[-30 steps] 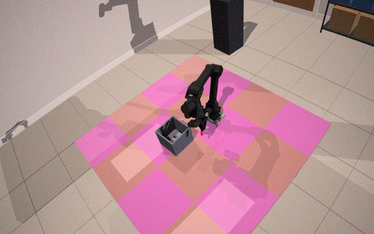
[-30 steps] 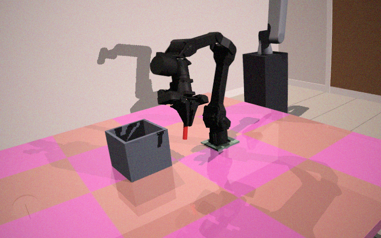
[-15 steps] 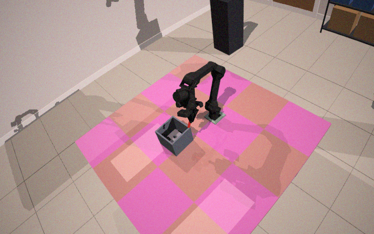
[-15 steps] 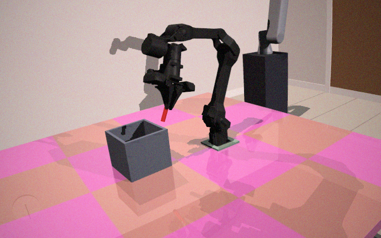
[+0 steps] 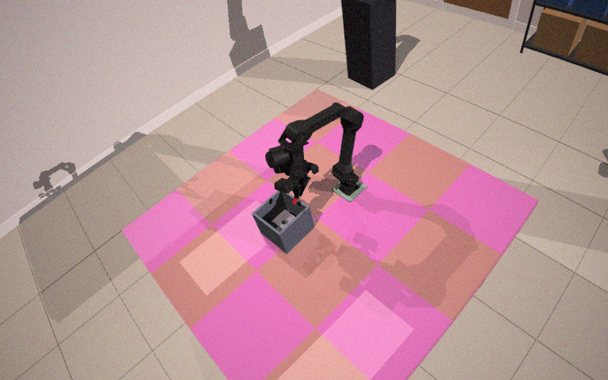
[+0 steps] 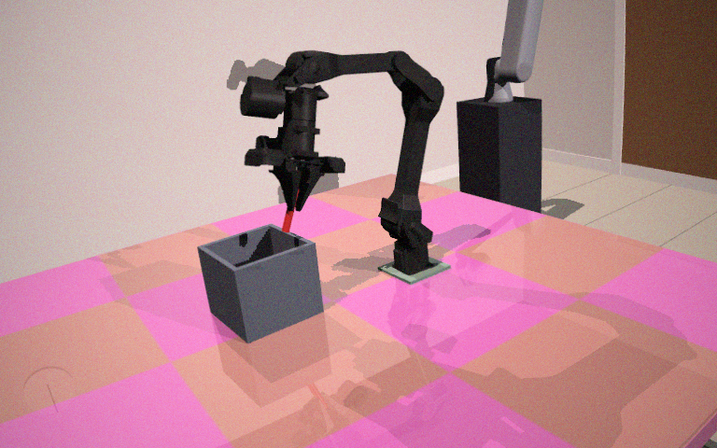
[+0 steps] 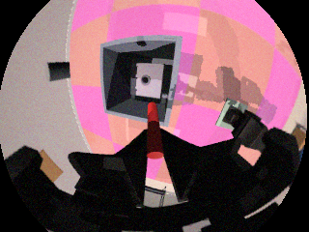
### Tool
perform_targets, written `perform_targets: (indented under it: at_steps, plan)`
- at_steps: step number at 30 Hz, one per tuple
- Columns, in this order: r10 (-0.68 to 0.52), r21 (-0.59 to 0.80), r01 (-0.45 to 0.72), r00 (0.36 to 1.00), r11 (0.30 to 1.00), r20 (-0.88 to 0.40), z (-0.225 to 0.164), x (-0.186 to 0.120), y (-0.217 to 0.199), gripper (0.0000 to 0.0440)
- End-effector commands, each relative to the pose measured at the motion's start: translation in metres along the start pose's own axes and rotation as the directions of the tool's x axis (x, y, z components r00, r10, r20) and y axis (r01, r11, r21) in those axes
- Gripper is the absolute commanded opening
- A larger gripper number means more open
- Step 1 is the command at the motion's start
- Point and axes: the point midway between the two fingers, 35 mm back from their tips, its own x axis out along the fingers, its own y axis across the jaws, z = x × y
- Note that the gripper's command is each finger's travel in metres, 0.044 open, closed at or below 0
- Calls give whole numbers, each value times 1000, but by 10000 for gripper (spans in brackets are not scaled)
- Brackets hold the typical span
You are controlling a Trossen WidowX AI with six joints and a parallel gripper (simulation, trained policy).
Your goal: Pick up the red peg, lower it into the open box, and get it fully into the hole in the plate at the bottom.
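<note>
Above the rear rim of the open box (image 5: pixel 299 232) (image 6: pixel 283 295) (image 7: pixel 178 72): one gripper (image 5: pixel 298 197) (image 6: pixel 296 209) (image 7: pixel 153 131), closed on one red peg (image 5: pixel 294 201) (image 6: pixel 287 220) (image 7: pixel 154 123), tilted, its lower tip perhaps just inside

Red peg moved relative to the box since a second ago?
Yes. The red peg went from beside the open box up to its rim, in the exterior view.
</note>
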Motion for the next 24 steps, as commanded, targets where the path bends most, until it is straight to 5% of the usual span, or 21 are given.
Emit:
perform_targets:
  at_steps: [1, 24]
  plan:
    - [-22, 12, 22, 1000, 1000, 8, 12, 4, 2, 0]
    - [-110, 34, 112, 992, 993, -63, 57, 58, 9, 0]
